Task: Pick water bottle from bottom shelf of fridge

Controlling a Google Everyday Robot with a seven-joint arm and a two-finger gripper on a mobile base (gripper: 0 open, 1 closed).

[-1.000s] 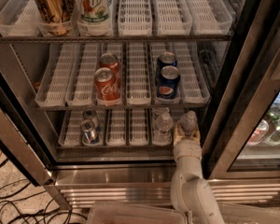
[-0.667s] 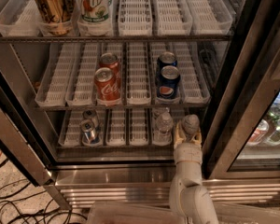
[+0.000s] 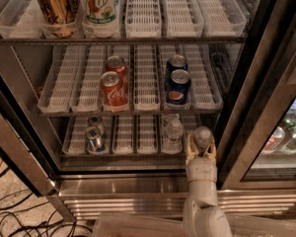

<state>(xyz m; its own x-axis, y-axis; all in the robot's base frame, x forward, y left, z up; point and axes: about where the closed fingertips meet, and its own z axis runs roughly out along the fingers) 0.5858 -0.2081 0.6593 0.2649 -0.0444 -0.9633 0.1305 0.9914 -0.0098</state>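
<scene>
The fridge [image 3: 138,184] stands open, with racks of white slotted trays. On the dim bottom shelf [image 3: 138,137] a clear ribbed water bottle [image 3: 173,132] stands upright in a right-hand lane. My gripper [image 3: 202,144] is at the shelf's right front edge, just right of that bottle. Its pale fingers [image 3: 190,149] are closed around a second clear water bottle [image 3: 203,136], seen from its top. My white arm [image 3: 202,196] rises from the bottom of the view.
Two small blue-and-silver cans [image 3: 93,135] sit at the bottom shelf's left. Red cola cans [image 3: 112,88] and blue cans [image 3: 177,80] are on the middle rack. The dark door frame [image 3: 256,98] stands right of my gripper. Cables [image 3: 15,216] lie on the floor.
My gripper, with the bottle in it, has drawn slightly back toward the shelf's front edge and a little to the right. The other bottle has not moved.
</scene>
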